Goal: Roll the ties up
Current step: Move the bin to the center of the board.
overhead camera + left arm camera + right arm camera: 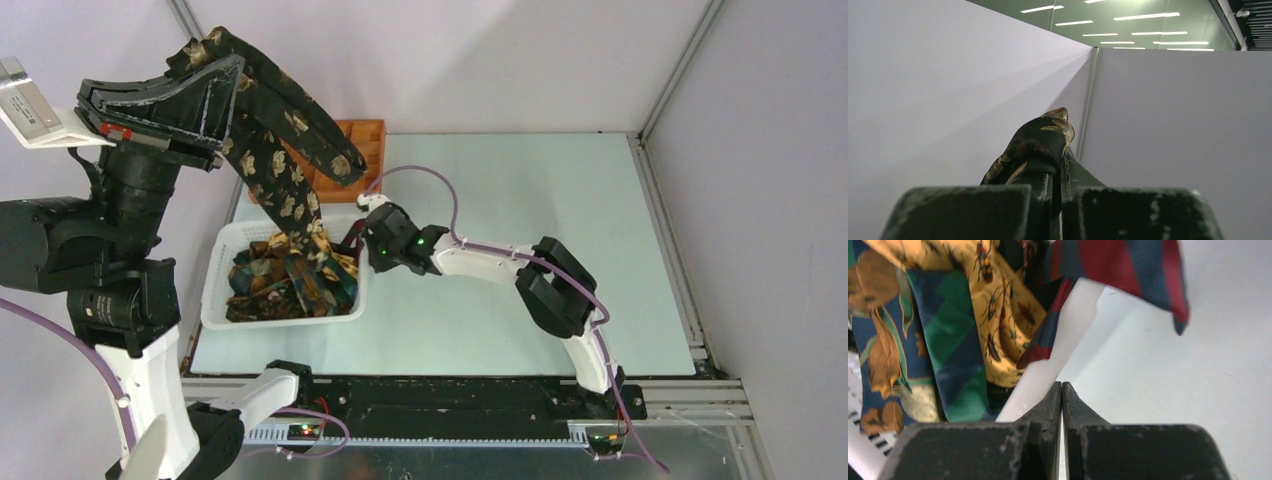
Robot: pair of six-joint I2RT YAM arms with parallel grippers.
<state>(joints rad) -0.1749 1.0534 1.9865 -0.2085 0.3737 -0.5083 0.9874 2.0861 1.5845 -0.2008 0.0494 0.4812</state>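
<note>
Jaws of the left gripper (215,100) are clamping a dark leaf-print tie (290,120), high above the far-left part of the surface (520,190). The tie is folding over them. One length is hanging nearward and down into the white basket (215,300), and the other is slanting down to the right, its end hanging in front of the orange tray (370,135). Jaws of the right gripper (358,240) are pressing together with nothing showing between them. They are pointing left at the basket's right rim. More ties (285,285) are lying heaped inside the basket. Right of the basket, the pale surface is stretching wide to its framed right edge.
</note>
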